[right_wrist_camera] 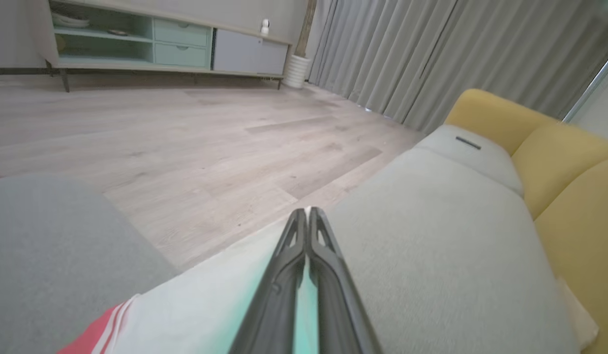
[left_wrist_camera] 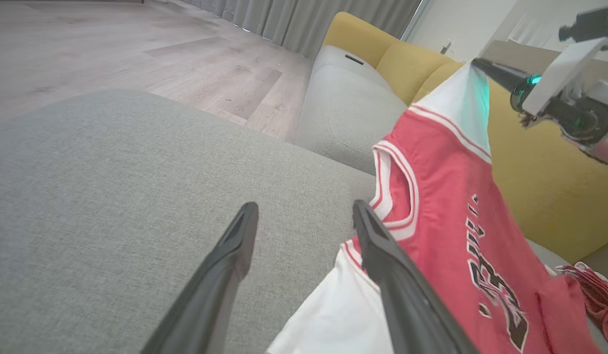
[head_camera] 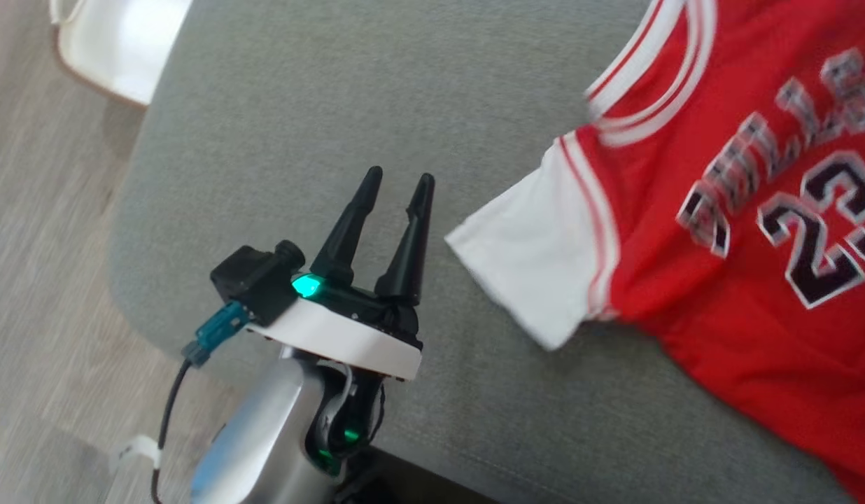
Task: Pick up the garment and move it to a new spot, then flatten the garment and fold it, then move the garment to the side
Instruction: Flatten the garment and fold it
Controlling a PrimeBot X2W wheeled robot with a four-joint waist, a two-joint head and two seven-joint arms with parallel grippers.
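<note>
Right hand (right_wrist_camera: 308,214) pinches a white sleeve (left_wrist_camera: 469,105) of the jersey (head_camera: 719,294); left hand (head_camera: 399,176), spread, is just beside it.

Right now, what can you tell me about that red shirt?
The shirt is a red sports jersey of smooth fabric, with white sleeves, white-striped trim at the neck and dark lettering with the number 23. It rests partly on the grey cushion, one white sleeve lying flat there, apart from the open left fingers. The other sleeve is pinched and held up by the right fingers.
</note>
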